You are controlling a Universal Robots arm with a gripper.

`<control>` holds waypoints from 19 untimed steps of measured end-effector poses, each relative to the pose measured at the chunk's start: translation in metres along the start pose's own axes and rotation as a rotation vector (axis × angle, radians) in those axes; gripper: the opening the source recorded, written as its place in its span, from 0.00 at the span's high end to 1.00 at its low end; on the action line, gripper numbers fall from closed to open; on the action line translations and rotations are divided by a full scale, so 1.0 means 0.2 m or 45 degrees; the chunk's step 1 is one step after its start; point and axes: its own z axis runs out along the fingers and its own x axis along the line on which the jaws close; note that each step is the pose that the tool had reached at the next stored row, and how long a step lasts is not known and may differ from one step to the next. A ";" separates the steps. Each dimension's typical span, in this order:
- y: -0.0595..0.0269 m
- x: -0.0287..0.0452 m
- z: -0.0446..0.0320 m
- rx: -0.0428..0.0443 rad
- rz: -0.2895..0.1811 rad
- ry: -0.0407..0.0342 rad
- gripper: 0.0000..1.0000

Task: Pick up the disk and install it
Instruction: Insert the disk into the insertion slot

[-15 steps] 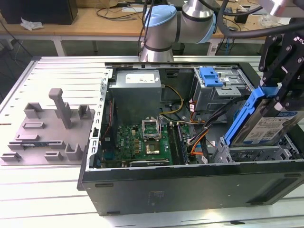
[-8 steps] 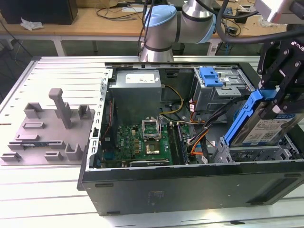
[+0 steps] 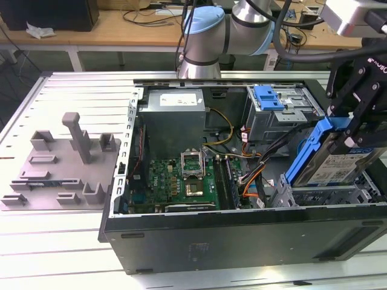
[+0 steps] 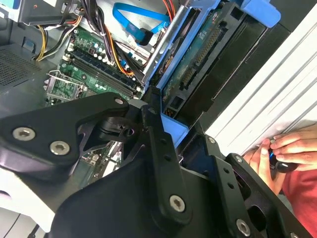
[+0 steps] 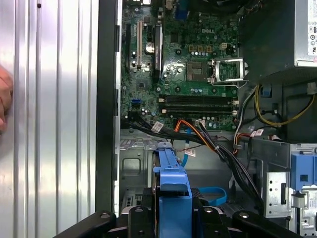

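Observation:
The disk, a silver drive with a white-and-blue label in a blue carrier bracket, hangs tilted on edge over the front right corner of the open computer case. My gripper is shut on its upper end. The disk's lower end is just above the metal drive bay. In the second wrist view, the black fingers clamp the blue bracket, and the disk's circuit-board side faces the camera. In the first wrist view, the blue bracket points down into the case between the fingers.
Inside the case are a green motherboard, a grey power supply, cable bundles and a drive cage with a light-blue latch. A grey fixture block lies on the table to the exterior view's left. A person's hands rest beside the case.

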 end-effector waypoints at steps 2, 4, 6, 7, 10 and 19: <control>0.000 0.001 0.009 0.000 0.000 0.0000 0.63; 0.000 0.001 0.017 0.000 0.000 -0.0001 0.63; -0.001 0.002 0.030 0.000 0.000 -0.0001 0.63; -0.001 0.002 0.033 0.000 0.000 -0.0001 0.63; -0.001 0.003 0.042 0.000 0.000 -0.0001 0.63; -0.001 0.005 0.068 0.000 0.000 0.0000 0.63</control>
